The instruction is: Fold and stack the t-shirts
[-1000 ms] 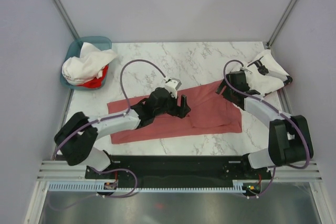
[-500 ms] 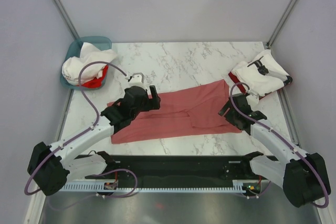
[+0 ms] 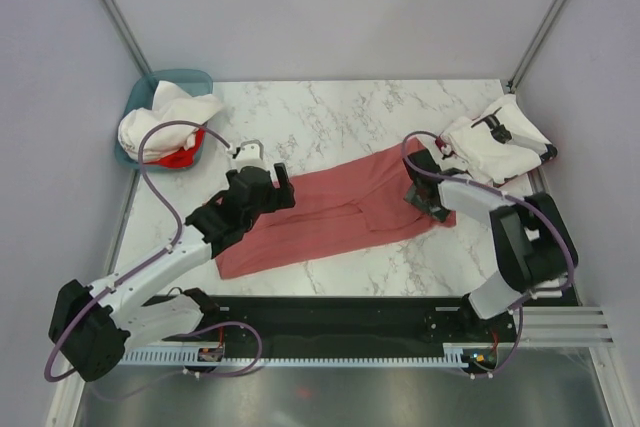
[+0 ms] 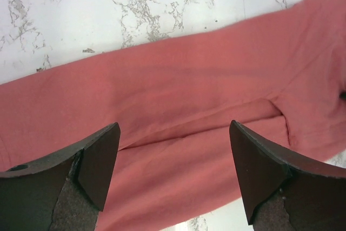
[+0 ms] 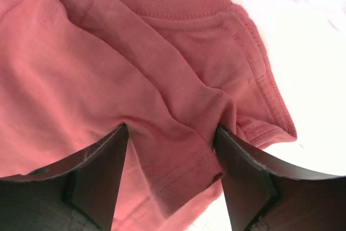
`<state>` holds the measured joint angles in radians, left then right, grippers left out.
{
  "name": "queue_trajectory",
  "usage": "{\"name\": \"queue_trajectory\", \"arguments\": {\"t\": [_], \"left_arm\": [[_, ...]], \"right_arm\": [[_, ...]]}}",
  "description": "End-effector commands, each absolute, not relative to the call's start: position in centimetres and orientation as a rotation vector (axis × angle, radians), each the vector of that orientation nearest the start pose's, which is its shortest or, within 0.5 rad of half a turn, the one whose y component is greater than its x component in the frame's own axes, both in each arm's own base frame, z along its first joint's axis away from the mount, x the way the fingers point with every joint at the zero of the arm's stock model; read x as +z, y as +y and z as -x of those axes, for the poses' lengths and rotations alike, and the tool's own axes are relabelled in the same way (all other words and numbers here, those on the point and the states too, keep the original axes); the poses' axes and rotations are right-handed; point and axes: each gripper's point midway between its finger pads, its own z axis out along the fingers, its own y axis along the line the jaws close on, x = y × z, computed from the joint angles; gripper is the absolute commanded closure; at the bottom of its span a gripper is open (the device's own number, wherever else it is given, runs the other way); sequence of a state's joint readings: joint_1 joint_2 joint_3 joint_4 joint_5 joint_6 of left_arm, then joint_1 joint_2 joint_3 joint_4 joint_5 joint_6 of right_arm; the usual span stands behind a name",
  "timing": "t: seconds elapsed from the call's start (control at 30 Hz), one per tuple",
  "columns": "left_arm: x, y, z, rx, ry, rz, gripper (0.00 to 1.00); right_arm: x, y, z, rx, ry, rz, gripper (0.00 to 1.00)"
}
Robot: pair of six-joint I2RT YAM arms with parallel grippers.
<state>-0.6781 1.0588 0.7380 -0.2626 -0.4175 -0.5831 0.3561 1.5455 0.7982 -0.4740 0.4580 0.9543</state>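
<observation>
Both spread: left fingers (image 3: 284,185) over salmon-red t-shirt (image 3: 340,212), right fingers (image 3: 422,197) now astride fold.

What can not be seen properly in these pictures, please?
Top view: the white shirt heaped in the basket hides most of the red one.
Top view: the right arm covers the right end of the salmon shirt.
Right wrist view: the open jaws hide the cloth beneath their tips.
</observation>
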Motion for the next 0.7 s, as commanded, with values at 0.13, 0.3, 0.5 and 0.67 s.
{"name": "queue_trajectory", "arguments": {"t": [0.13, 0.3, 0.5, 0.67], "left_arm": [[17.7, -13.3, -27.6, -0.288, 1.988, 0.293, 0.1], [17.7, -12.9, -27.5, -0.287, 1.968, 0.312, 0.08], [16.6, -14.5, -28.1, -0.273, 2.04, 0.204, 0.09], [16.5, -15.8, -27.9, -0.333, 2.055, 0.13, 0.09]], "right_arm": [[-0.9, 12.9, -41.4, -0.115, 2.483, -0.615, 0.29], [-0.4, 20.0, -52.3, 0.093, 2.459, -0.49, 0.25], [5.4, 25.3, -59.5, 0.356, 2.309, -0.333, 0.04], [10.0, 23.1, -55.5, 0.289, 2.254, -0.266, 0.02]]}}
